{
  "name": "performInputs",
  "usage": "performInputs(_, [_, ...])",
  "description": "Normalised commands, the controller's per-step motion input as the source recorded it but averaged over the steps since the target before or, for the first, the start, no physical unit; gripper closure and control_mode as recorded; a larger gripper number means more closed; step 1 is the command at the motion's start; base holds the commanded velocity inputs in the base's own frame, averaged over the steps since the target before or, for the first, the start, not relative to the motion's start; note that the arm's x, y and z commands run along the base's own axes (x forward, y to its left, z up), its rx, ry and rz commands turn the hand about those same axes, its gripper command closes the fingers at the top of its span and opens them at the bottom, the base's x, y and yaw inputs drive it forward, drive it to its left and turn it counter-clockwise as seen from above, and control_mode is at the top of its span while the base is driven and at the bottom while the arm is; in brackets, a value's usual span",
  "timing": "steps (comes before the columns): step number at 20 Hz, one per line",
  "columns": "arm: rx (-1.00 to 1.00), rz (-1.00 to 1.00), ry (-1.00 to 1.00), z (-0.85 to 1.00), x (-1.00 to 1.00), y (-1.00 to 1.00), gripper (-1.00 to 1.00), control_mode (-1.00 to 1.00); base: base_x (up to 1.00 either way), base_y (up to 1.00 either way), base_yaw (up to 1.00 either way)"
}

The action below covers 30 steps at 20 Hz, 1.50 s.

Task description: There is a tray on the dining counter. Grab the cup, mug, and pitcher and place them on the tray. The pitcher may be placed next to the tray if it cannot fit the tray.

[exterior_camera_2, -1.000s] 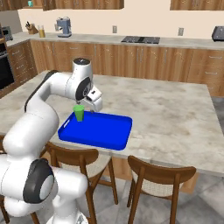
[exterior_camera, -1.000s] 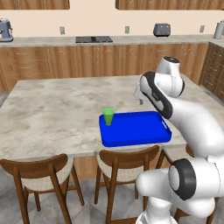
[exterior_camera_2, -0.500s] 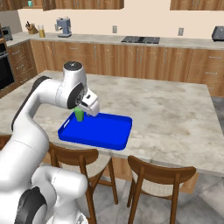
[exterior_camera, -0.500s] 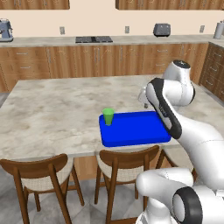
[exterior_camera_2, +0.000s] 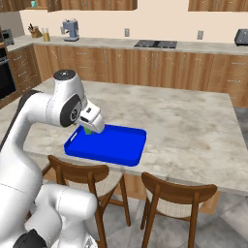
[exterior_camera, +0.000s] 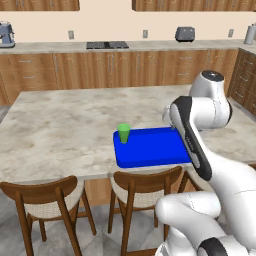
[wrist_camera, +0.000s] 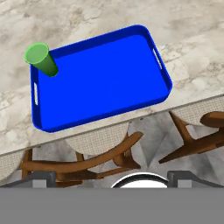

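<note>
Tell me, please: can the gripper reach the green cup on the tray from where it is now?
Probably yes. The cup stands upright in a corner of the blue tray with nothing over or beside it, and the jaws of the gripper stand open nearby.

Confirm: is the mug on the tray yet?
No. In the hand view the blue tray carries just the green cup in one corner, and no mug sits on it.

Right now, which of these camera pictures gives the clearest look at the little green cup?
The hand view: the cup is seen whole from above, standing upright in a corner of the blue tray. The left base view also shows it whole, but smaller. In the right base view the arm hides most of it.
</note>
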Motion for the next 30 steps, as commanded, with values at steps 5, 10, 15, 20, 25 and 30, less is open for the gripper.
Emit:
performInputs(5, [-0.02,0.04,0.00,0.04,-0.43,0.00,-1.00,-1.00,0.00,0.00,0.00])
performInputs(10, [0.00,0.09,0.00,0.04,-0.49,0.00,-1.00,-1.00,0.00,0.00,0.00])
performInputs(15, [0.00,0.10,0.00,0.07,-0.37,0.00,-1.00,-1.00,0.00,0.00,0.00])
performInputs(20, [0.00,0.08,0.00,0.01,-0.45,0.00,-1.00,-1.00,0.00,0.00,0.00])
performInputs(25, [-0.01,0.05,0.00,0.00,-0.36,0.00,-1.00,-1.00,0.00,0.00,0.00])
performInputs(30, [-0.01,0.01,0.02,0.02,-0.12,0.00,-1.00,-1.00,0.00,0.00,0.00])
